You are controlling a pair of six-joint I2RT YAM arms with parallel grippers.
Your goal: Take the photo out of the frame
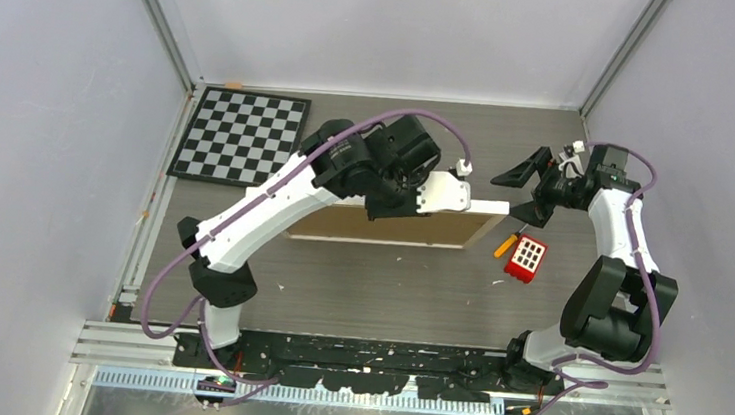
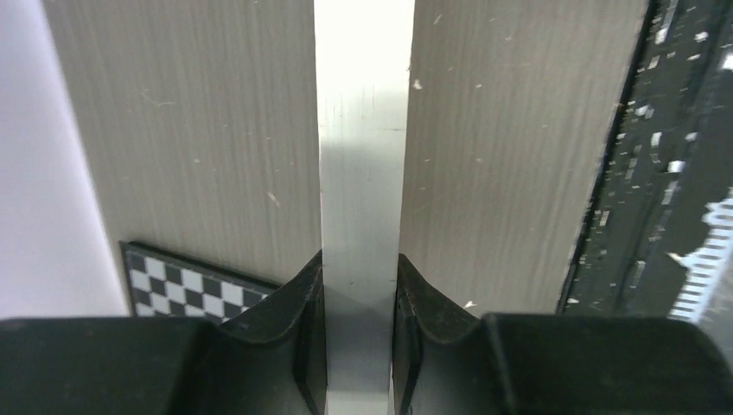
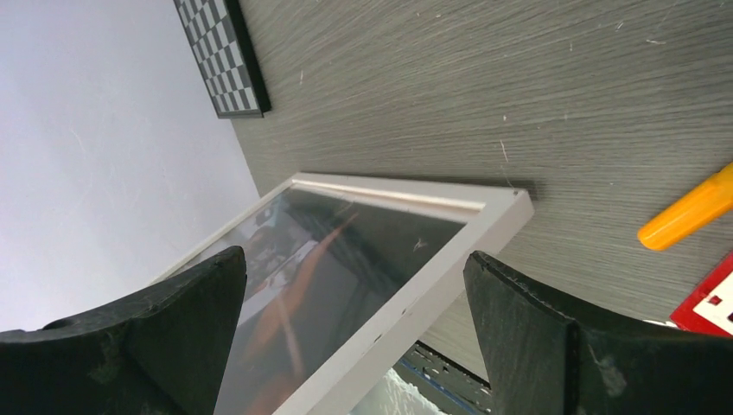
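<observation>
A black-and-white checkerboard [image 1: 239,137] is laid flat on the desk [image 1: 337,285], well apart from the left gripper [image 2: 360,294] on its left and farther from the arm bases. The left gripper is closed on the top edge of the frame [image 1: 382,227]: in the left wrist view the pale rim is seen pinched between the two black fingers [image 2: 304,311], each pressed against one face. The frame is stood on its long lower edge on the desk, below this gripper, with the brown back panel turned toward the arm bases and the white-bordered front turned away from them. The photo [image 3: 320,285] is seen in the frame, behind the glazing, with an orange-tan streak across dark areas; more of it cannot be made out because of reflections. The right gripper [image 1: 536,187] is held just beyond the right end of the frame, clear of it, with its jaws spread wide and nothing between them; in its wrist view the frame's right front corner is seen between the two fingers [image 3: 553,346]. An orange-handled screwdriver [image 1: 506,246] is laid on the desk near this gripper, toward the bases, and a red block with white squares [image 1: 527,257] is set just beside the screwdriver on its right.
</observation>
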